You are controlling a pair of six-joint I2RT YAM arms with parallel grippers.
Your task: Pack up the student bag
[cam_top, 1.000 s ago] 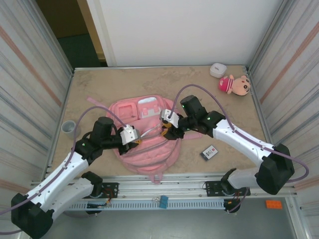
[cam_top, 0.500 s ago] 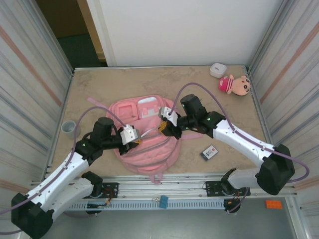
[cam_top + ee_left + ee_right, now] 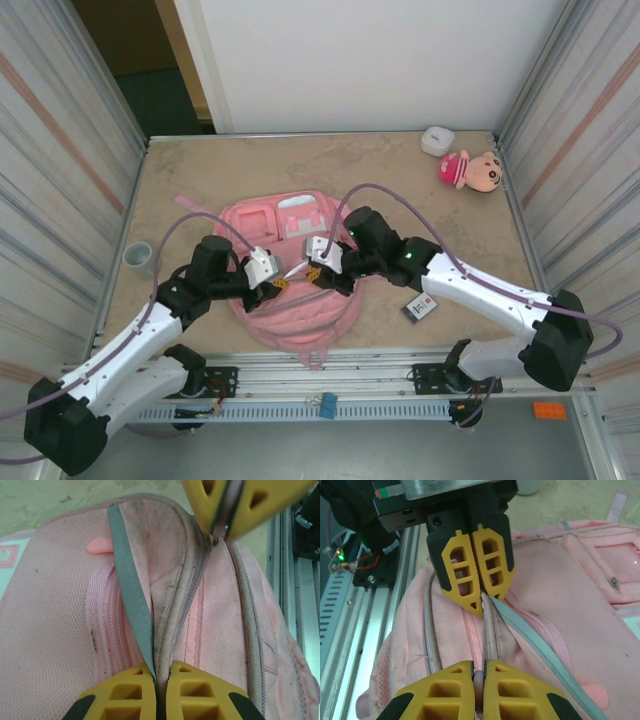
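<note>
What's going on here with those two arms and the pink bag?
Both arms are bent over the student bag, which lies flat on the table. The left tool is shut on the grey trim beside a zip. The right tool, facing it, pinches the zip pull.

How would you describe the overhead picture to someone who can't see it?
A robot's left end effector and right end effector meet over a pink bag on a tan table, both pinched shut on its fabric. A plush doll lies in the far right corner.
</note>
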